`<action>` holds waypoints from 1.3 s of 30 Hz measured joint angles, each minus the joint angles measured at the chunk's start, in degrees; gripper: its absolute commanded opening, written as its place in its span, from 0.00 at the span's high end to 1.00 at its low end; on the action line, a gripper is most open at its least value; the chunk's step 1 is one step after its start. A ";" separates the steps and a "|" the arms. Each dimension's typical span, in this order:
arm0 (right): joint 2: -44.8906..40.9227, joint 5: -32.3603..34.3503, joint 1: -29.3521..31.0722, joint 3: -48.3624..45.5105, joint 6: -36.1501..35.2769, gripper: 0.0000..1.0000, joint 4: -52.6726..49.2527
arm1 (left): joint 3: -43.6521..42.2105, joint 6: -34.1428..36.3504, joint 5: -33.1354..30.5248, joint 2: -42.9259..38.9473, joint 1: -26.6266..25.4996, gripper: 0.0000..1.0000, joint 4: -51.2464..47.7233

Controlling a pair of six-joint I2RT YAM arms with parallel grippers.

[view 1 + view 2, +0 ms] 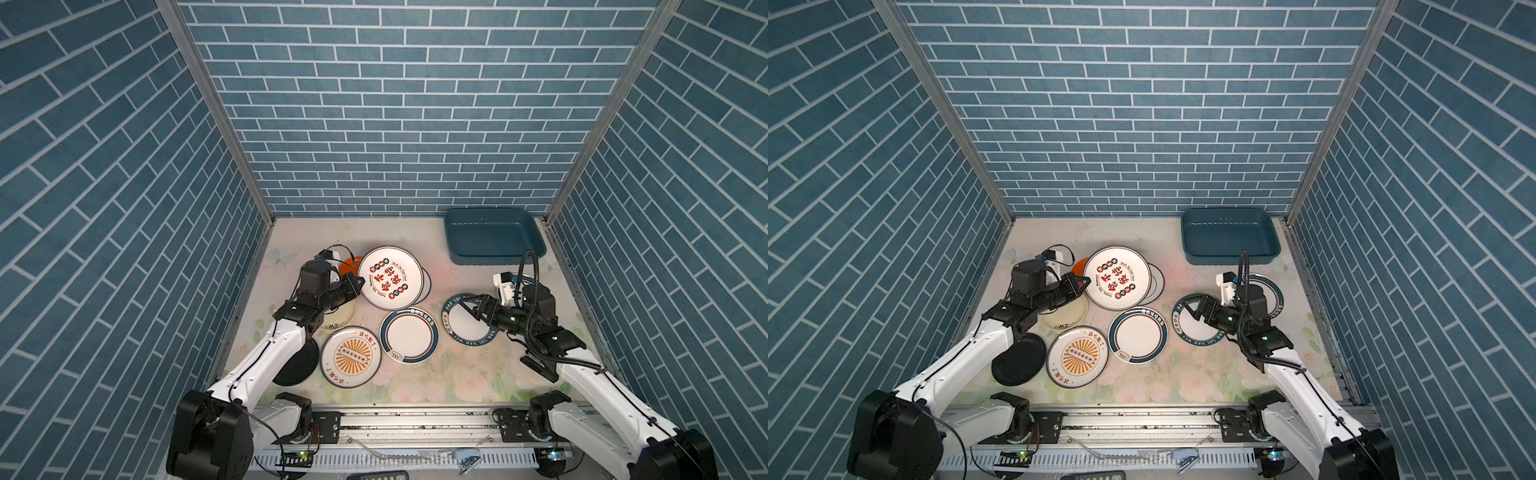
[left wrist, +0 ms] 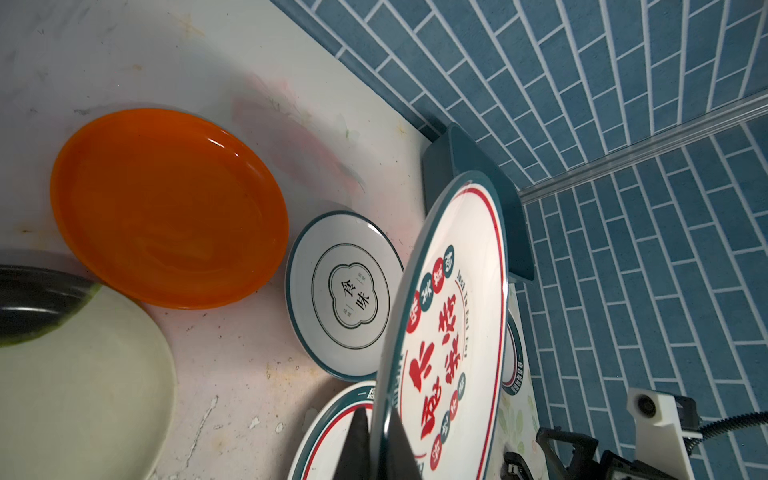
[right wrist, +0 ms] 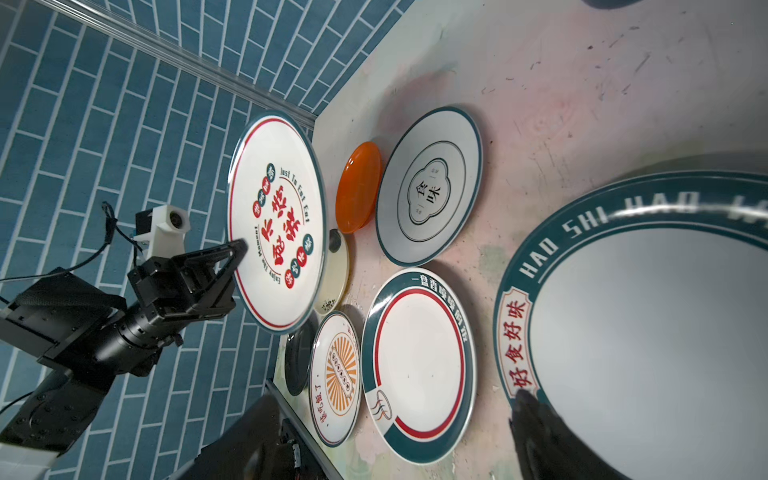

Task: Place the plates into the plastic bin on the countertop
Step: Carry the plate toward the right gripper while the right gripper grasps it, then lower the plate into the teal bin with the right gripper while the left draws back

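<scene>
My left gripper [image 1: 356, 286] is shut on the rim of a large white plate with red lettering [image 1: 390, 277] [image 2: 453, 332], holding it off the countertop [image 1: 449, 286] above an orange plate [image 2: 166, 208] and a clover-marked plate [image 2: 345, 295]. My right gripper [image 1: 471, 309] moves open, well above a teal-rimmed "HAO SHI" plate [image 1: 461, 328] [image 3: 644, 332]. The dark teal plastic bin [image 1: 494, 257] [image 1: 1229, 257] sits at the back right with nothing in it. More plates lie flat: red-and-teal rimmed [image 1: 409, 336], sunburst [image 1: 351, 362], black [image 1: 1019, 359], cream [image 1: 1065, 318].
Another teal-rimmed plate [image 1: 1273, 291] lies partly under the right arm. Blue brick walls close in the back and both sides. A metal rail [image 1: 415, 419] runs along the front edge, with a stapler [image 1: 469, 461] and a remote [image 1: 382, 476] below it.
</scene>
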 measured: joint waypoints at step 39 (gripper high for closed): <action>18.32 13.05 10.60 4.96 6.62 1.00 15.26 | -9.22 -14.78 1.25 6.80 -14.21 0.02 22.56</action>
